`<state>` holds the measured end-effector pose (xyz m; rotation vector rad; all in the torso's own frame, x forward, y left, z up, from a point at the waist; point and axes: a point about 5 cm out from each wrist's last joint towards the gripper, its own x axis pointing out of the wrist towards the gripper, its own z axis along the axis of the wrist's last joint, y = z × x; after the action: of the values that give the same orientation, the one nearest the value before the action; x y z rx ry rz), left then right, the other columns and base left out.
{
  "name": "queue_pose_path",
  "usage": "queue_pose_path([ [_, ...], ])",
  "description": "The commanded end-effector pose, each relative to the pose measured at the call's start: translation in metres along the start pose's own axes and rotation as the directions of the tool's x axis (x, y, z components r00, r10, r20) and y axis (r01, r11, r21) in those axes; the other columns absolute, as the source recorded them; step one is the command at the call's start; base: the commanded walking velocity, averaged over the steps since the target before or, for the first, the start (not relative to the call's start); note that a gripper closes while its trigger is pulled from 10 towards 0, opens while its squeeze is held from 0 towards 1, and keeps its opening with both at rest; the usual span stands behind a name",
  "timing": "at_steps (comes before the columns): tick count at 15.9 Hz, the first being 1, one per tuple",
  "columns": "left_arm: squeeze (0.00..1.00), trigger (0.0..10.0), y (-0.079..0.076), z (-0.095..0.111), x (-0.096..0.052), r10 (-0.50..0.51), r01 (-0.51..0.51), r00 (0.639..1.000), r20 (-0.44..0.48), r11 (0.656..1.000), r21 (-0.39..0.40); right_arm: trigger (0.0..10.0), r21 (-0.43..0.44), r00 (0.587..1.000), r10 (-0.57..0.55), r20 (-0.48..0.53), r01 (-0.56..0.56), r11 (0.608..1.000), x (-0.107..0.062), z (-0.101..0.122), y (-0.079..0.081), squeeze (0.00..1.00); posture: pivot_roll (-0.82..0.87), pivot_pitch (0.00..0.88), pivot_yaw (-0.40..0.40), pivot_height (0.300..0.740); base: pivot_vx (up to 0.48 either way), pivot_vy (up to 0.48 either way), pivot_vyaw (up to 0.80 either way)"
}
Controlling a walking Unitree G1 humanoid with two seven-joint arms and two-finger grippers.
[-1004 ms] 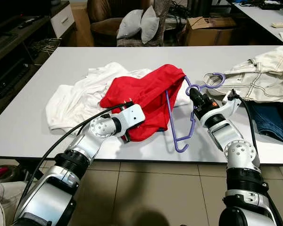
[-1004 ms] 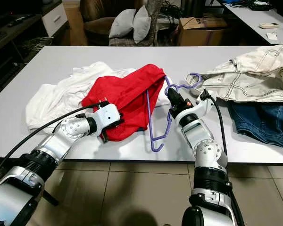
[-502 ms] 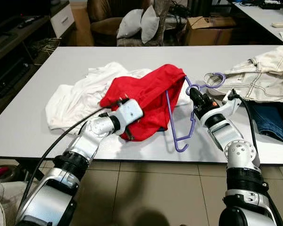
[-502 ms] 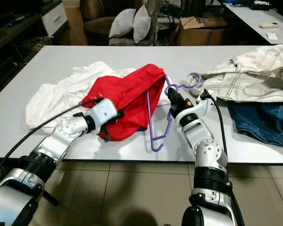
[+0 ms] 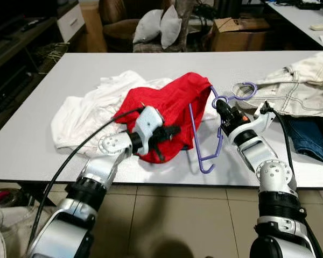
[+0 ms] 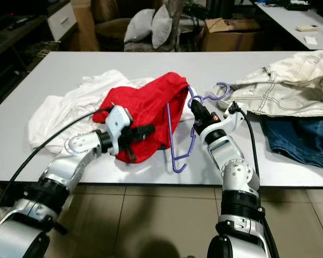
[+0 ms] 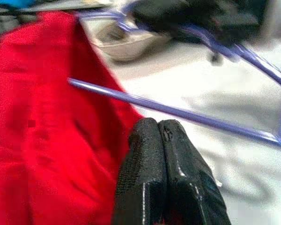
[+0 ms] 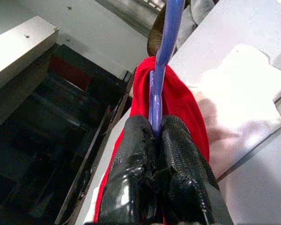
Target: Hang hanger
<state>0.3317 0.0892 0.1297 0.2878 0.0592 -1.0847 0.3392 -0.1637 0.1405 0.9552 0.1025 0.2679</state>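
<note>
Nearest the camera we recorded the two silver arms rising from the lower edge of the head views, over a tiled floor [image 5: 167, 215].

Left gripper [image 5: 169, 130]: lay over the near hem of the red garment [image 5: 169, 105], pointing toward the robot's right. In the left wrist view its fingers [image 7: 152, 173] were pressed together with no gap and nothing that we could see between the tips.

Right gripper [image 5: 219, 107]: reached forward over the white table [image 5: 32, 145]. In the right wrist view its fingers [image 8: 131, 173] were clamped on the purple hanger [image 5: 218, 142], the purple rod rising straight out from between them.

Purple hanger: held at its neck, just below the hook, by the right gripper. One arm ran down toward the near table edge and ended in an upturned tip; the other ran into the opening of the red garment. The hook curled over the edge of the cream jacket [image 5: 299, 88].

Red garment: bunched on the table between the two grippers, its right edge draped on the hanger.

White garment [image 5: 89, 110]: crumpled, under and left of the red one.

Cream jacket: spread at the right side of the table. Blue jeans [image 5: 312, 137] lay beside it, nearer the robot.

Beyond the table we noted a chair with two grey cushions [image 5: 159, 27], a cardboard box [image 5: 234, 32] and a dark low cabinet [image 5: 16, 48] on the left.
</note>
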Motion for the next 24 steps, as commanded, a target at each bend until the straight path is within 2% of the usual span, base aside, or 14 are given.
queue_pose_path([
  [1, 0.00, 0.0, -0.003, -0.008, -0.008, -0.051, 0.065, 0.992, -0.111, 0.990, 0.124, 10.0, 0.015, 0.999, 0.022, 0.023, -0.022, 1.000, 0.004, 0.003, 0.006, 0.00, -0.08, 0.000, 0.071, 0.740, 0.000, 0.000, 0.00],
  [2, 0.00, 0.0, -0.003, -0.013, -0.012, -0.052, 0.084, 0.984, -0.171, 0.979, 0.188, 10.0, 0.036, 0.999, 0.026, 0.031, -0.027, 0.999, 0.004, 0.004, 0.007, 0.00, -0.08, 0.000, 0.071, 0.740, 0.000, 0.000, 0.00],
  [4, 0.00, 0.0, -0.005, -0.012, -0.016, -0.071, 0.112, 0.980, -0.188, 0.968, 0.222, 10.0, 0.077, 0.999, 0.036, 0.037, -0.039, 0.996, 0.004, 0.005, 0.007, 0.00, -0.08, 0.000, 0.066, 0.740, 0.000, 0.000, 0.00],
  [5, 0.00, 0.0, -0.012, -0.009, -0.018, -0.114, 0.164, 0.975, -0.188, 0.947, 0.277, 10.0, 0.126, 0.998, 0.042, 0.042, -0.047, 0.991, 0.006, 0.007, 0.006, 0.00, -0.07, 0.000, 0.062, 0.740, 0.000, 0.000, 0.00],
  [6, 0.00, 0.0, -0.015, -0.007, -0.018, -0.131, 0.182, 0.974, -0.187, 0.939, 0.291, 10.0, 0.136, 0.998, 0.041, 0.043, -0.047, 0.990, 0.006, 0.007, 0.006, 0.00, -0.07, 0.000, 0.062, 0.740, 0.000, 0.000, 0.00],
  [9, 0.00, 0.0, -0.042, -0.007, -0.014, -0.231, 0.304, 0.947, -0.225, 0.869, 0.389, 10.0, 0.190, 0.999, 0.002, 0.037, -0.009, 0.982, 0.015, 0.006, 0.000, 0.00, -0.06, 0.000, 0.055, 0.740, 0.000, 0.000, 0.00],
  [12, 0.00, 0.0, -0.051, -0.002, -0.002, -0.217, 0.291, 0.953, -0.212, 0.850, 0.438, 10.0, 0.209, 0.999, -0.033, 0.022, 0.027, 0.977, 0.026, 0.004, -0.003, 0.00, -0.05, 0.000, 0.051, 0.740, 0.000, 0.000, 0.00],
  [14, 0.00, 0.0, -0.044, 0.002, -0.001, -0.142, 0.213, 0.973, -0.182, 0.854, 0.475, 10.0, 0.215, 0.999, -0.035, 0.025, 0.029, 0.976, 0.029, 0.006, -0.002, 0.00, -0.05, 0.000, 0.051, 0.740, 0.000, 0.000, 0.00],
  [15, 0.00, 10.0, -0.035, 0.006, -0.003, -0.085, 0.142, 0.986, -0.140, 0.871, 0.470, 10.0, 0.207, 0.999, -0.037, 0.026, 0.030, 0.978, 0.028, 0.008, -0.003, 0.00, -0.05, 0.000, 0.048, 0.740, 0.000, 0.000, 0.00],
  [16, 0.00, 10.0, -0.030, 0.008, -0.006, -0.068, 0.112, 0.991, -0.114, 0.889, 0.445, 10.0, 0.199, 0.999, -0.042, 0.025, 0.036, 0.979, 0.027, 0.009, -0.005, 0.00, -0.05, 0.000, 0.048, 0.740, 0.000, 0.000, 0.00],
  [17, 1.00, 10.0, -0.021, 0.014, -0.009, -0.036, 0.044, 0.999, -0.030, 0.938, 0.343, 10.0, 0.167, 0.999, -0.046, 0.010, 0.044, 0.985, 0.023, 0.008, -0.009, 0.00, -0.05, 0.000, 0.047, 0.740, 0.000, 0.000, 0.00],
  [20, 1.00, 10.0, -0.009, 0.013, -0.013, 0.007, -0.009, 1.000, 0.013, 0.981, 0.196, 10.0, 0.082, 0.999, -0.036, -0.037, 0.039, 0.996, 0.011, -0.002, -0.014, 0.00, -0.06, 0.000, 0.058, 0.740, 0.000, 0.000, 0.00],
  [23, 1.00, 10.0, -0.003, -0.003, -0.010, 0.055, -0.053, 0.998, -0.021, 0.997, 0.063, 10.0, 0.045, 0.999, -0.031, -0.038, 0.033, 0.998, 0.005, -0.007, -0.015, 0.00, -0.08, 0.000, 0.075, 0.740, 0.000, 0.000, 0.00],
  [24, 1.00, 10.0, -0.005, -0.005, -0.007, 0.049, -0.048, 0.999, -0.016, 0.998, 0.050, 10.0, 0.045, 0.999, -0.029, -0.036, 0.031, 0.999, 0.003, -0.007, -0.014, 0.00, -0.09, 0.000, 0.078, 0.740, 0.000, 0.000, 0.00],
])
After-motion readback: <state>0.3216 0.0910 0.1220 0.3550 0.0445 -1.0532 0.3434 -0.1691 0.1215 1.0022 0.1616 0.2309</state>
